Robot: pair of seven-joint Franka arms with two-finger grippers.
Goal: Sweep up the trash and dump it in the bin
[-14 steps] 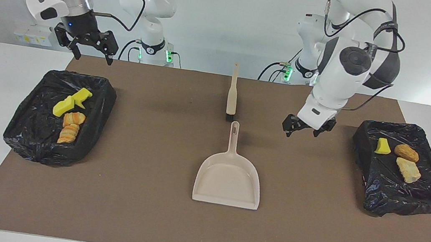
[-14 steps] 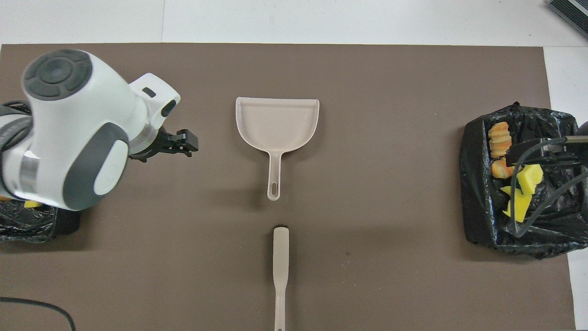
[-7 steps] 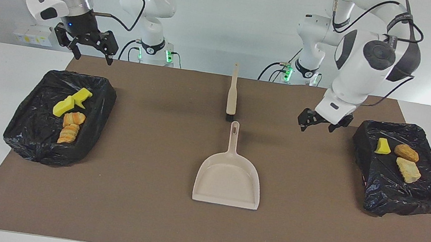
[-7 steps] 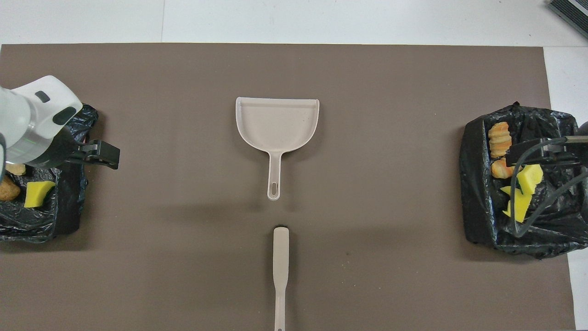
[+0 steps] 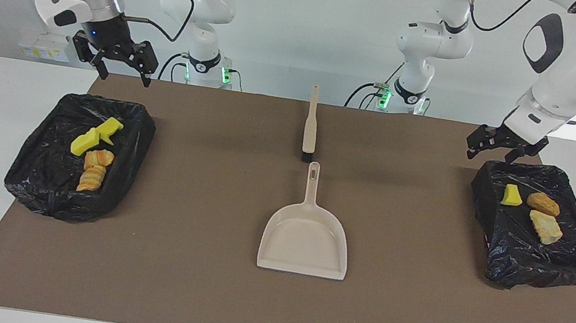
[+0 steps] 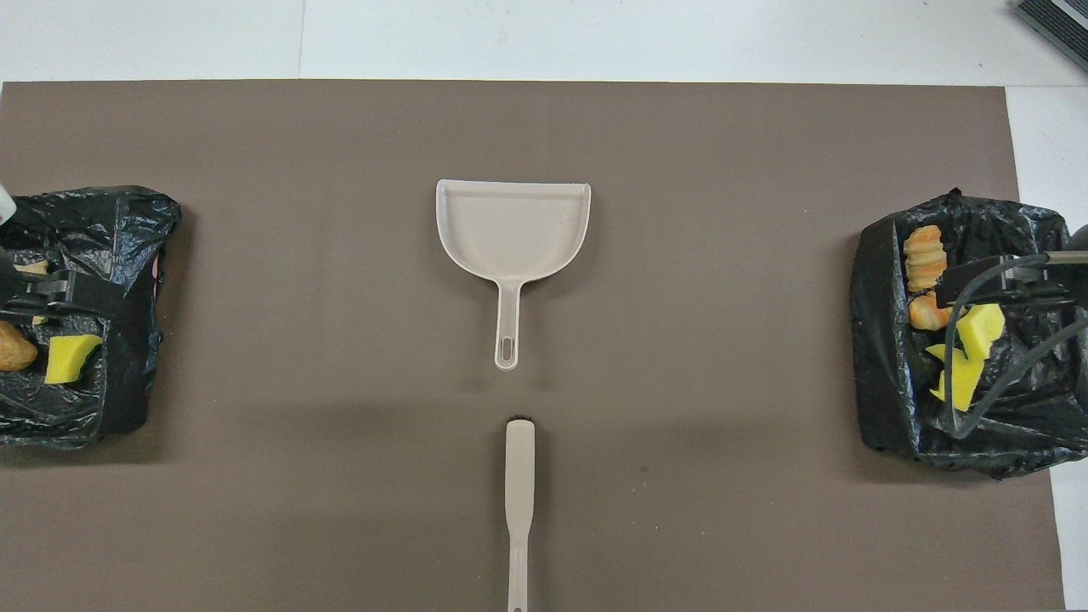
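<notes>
- Two bins lined with black bags stand on the brown mat (image 5: pixel 192 283), one at each end of the table.
- The bin at the right arm's end (image 5: pixel 44 189) holds four pieces of trash: two yellow wedges (image 5: pixel 94 137) and two orange-brown chunks (image 5: pixel 94 168).
- The bin at the left arm's end (image 5: pixel 522 262) holds three pieces: one yellow wedge (image 5: pixel 511 195), one orange-brown chunk (image 5: pixel 543 203) and one pale tan bit (image 5: pixel 544 227).
- One beige dustpan (image 5: pixel 305 240) lies empty in the middle of the mat, its handle toward the robots.
- One beige hand brush (image 5: pixel 311 125) lies nearer to the robots than the dustpan, in line with the handle.
- The left gripper (image 5: pixel 493 148) hangs over the edge of its bin, fingers spread, holding nothing.
- The right gripper (image 5: pixel 119 70) hangs over the mat near its bin, fingers spread, also holding nothing.
</notes>
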